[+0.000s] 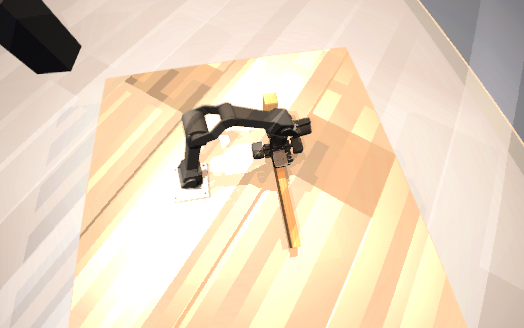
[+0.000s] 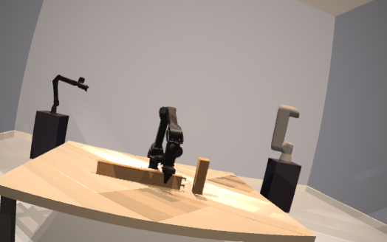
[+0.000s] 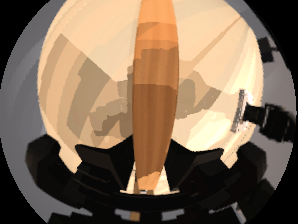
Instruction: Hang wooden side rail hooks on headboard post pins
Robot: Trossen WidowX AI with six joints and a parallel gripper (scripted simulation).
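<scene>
The long wooden side rail [image 1: 289,210] [image 2: 125,171] [image 3: 154,96] stands on its narrow edge on the table. Its hooked end [image 2: 182,183] points at the headboard post [image 1: 270,101] [image 2: 200,175], a short upright wooden block, with a small gap between them. My gripper [image 1: 280,159] [image 2: 165,176] [image 3: 149,133] is shut on the rail near its hooked end, gripping it from above. The rail's far end [image 1: 295,245] [image 2: 100,167] lies on the table. The post's slot and pins are not visible. In the wrist view the rail runs straight up the middle.
The arm's base [image 1: 191,179] stands on a white plate on the wooden table [image 1: 150,250] [image 2: 74,192]. Off the table stand dark pedestals [image 2: 48,133] [image 2: 281,182] with other arms. A black block [image 1: 35,40] is at the upper left.
</scene>
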